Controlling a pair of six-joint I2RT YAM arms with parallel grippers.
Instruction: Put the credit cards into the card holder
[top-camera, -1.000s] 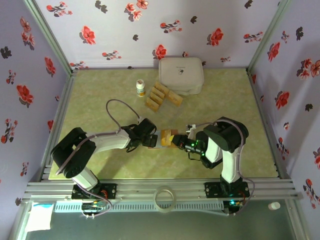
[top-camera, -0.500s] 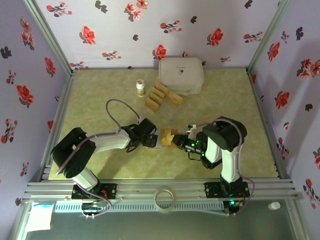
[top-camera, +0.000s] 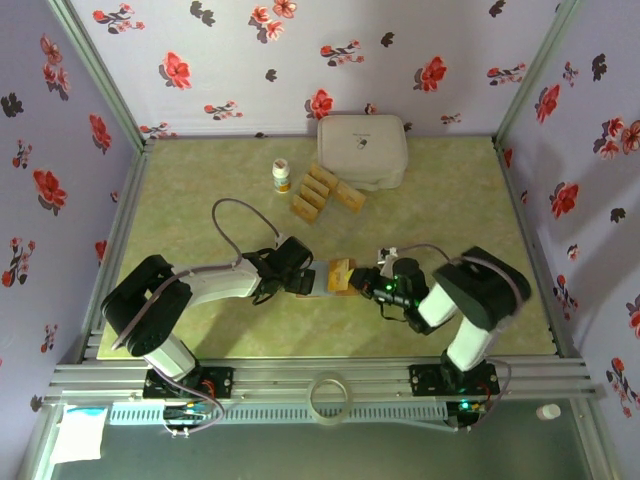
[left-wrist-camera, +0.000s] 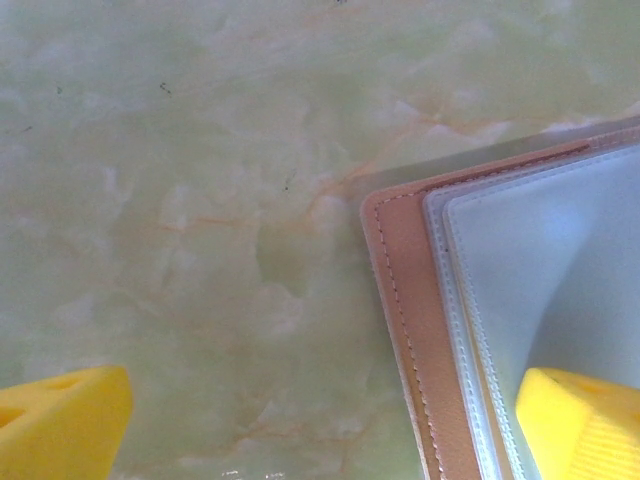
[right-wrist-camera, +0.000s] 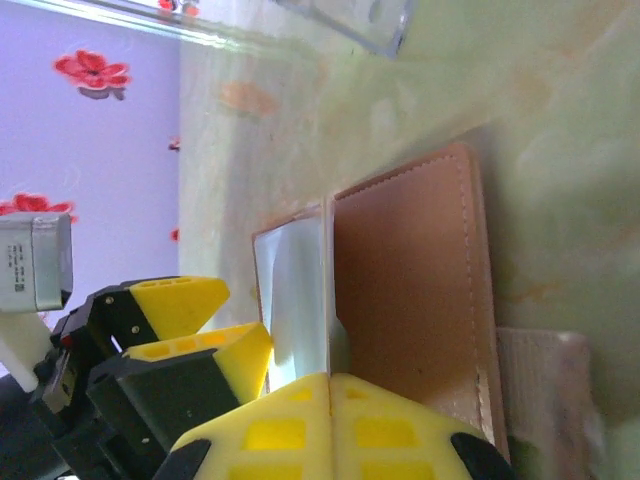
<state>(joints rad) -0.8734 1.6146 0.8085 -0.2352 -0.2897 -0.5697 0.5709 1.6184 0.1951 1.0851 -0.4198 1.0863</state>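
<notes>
The card holder (top-camera: 328, 281), pinkish-tan with clear grey pockets, lies open on the table between my two grippers. My left gripper (top-camera: 304, 280) is open over its left half (left-wrist-camera: 400, 300); one yellow finger (left-wrist-camera: 580, 420) rests on the pockets, the other (left-wrist-camera: 60, 430) is over bare table. My right gripper (right-wrist-camera: 330, 395) is shut on a gold-tan credit card, held upright over the holder. In the top view the right gripper (top-camera: 352, 280) is at the holder's right side. Several gold-tan credit cards (top-camera: 322, 192) lie in a loose cluster farther back.
A large white rounded box (top-camera: 362, 150) stands at the back, just behind the cards. A small white bottle (top-camera: 282, 176) stands left of the cards. A tape roll (top-camera: 328, 395) sits on the front rail. Flowered walls close in three sides.
My right arm's elbow has swung right and lower while its gripper stays at the card holder. The left arm has not moved.
</notes>
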